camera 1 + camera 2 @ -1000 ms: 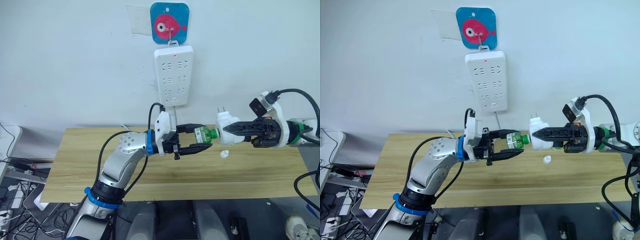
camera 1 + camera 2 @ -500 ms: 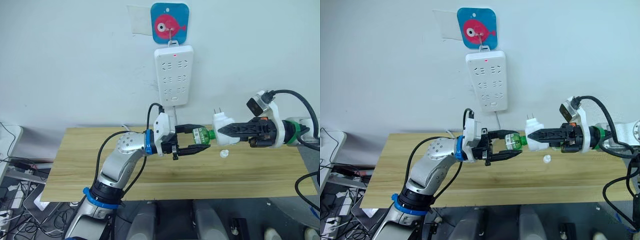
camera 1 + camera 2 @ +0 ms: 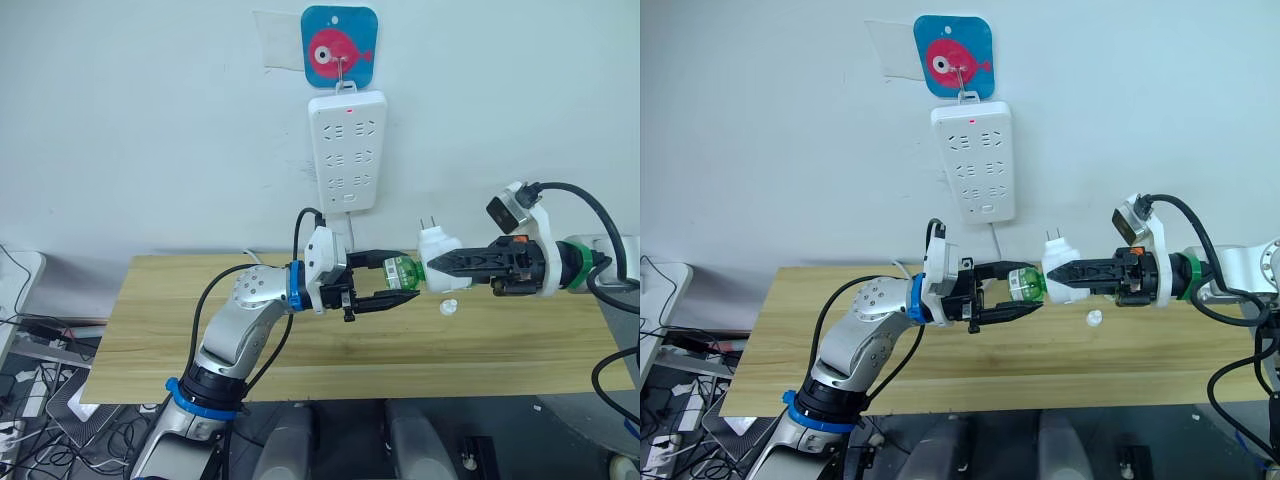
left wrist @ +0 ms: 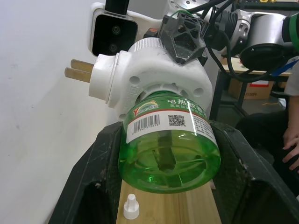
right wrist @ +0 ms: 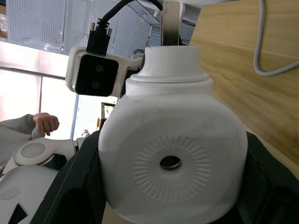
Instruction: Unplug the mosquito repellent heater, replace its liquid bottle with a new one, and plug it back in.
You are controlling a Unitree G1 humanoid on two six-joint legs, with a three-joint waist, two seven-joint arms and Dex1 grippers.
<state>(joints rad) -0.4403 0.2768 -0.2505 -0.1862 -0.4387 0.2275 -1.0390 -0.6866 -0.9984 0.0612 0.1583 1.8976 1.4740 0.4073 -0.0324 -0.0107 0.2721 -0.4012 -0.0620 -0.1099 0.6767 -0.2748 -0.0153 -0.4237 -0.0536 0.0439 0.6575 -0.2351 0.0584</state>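
Mating the green translucent plastic liquid bottle (image 3: 403, 270), clamped in my left gripper (image 3: 385, 280), with the small white rounded plastic heater (image 3: 437, 249) pinched in my right gripper (image 3: 450, 265) above the wooden table (image 3: 150, 330), I judge twisting comes next.

Robotics lab: bare wall, power strip (image 3: 348, 150), floor cables (image 3: 30, 385).

barcode and QR code on green bottle (image 4: 169, 149) label
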